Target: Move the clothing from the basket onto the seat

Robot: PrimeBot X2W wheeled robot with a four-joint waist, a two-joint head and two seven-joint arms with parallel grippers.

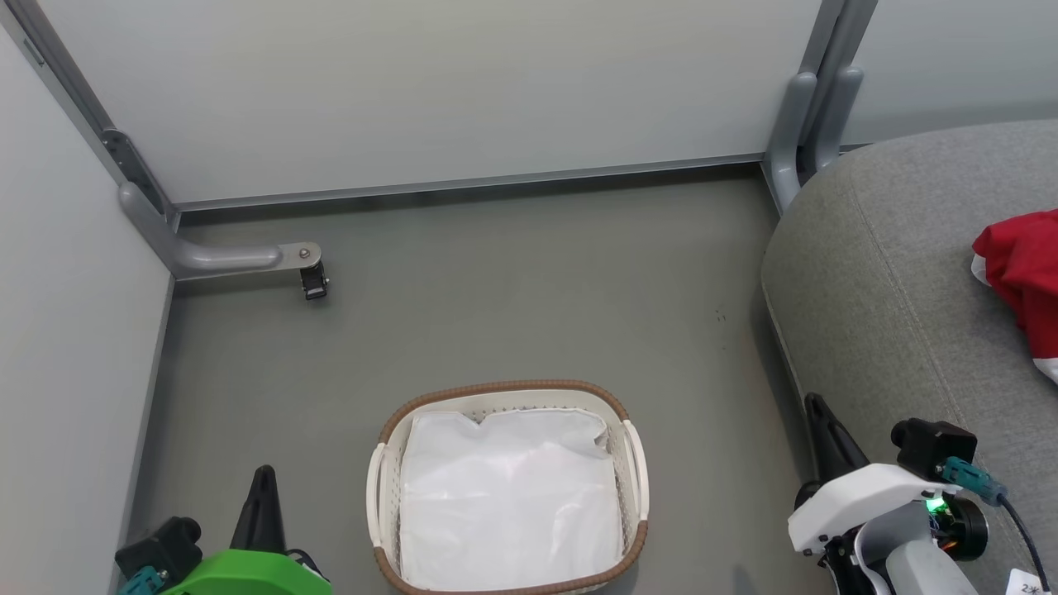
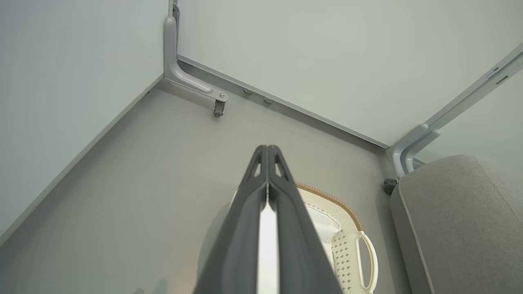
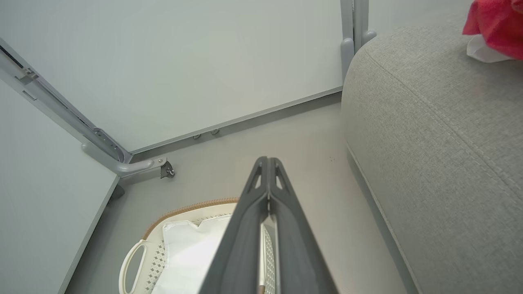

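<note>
i see the clothing [image 1: 1025,264] lying on the seat [image 1: 893,273], up and right of the basket [image 1: 512,387]. the basket holds a white sheet [image 1: 508,496]. left tool [image 1: 264,475] hangs just left of the basket, fingers pressed together, empty. right tool [image 1: 815,405], right of the basket, is clenched too, empty.

A lab-style test booth: pale partition panels [image 1: 413,83] on grey metal feet [image 1: 223,258] at 12 o'clock, bare grey floor [image 1: 496,289], sofa seat [image 1: 893,289] at 3 o'clock.
</note>
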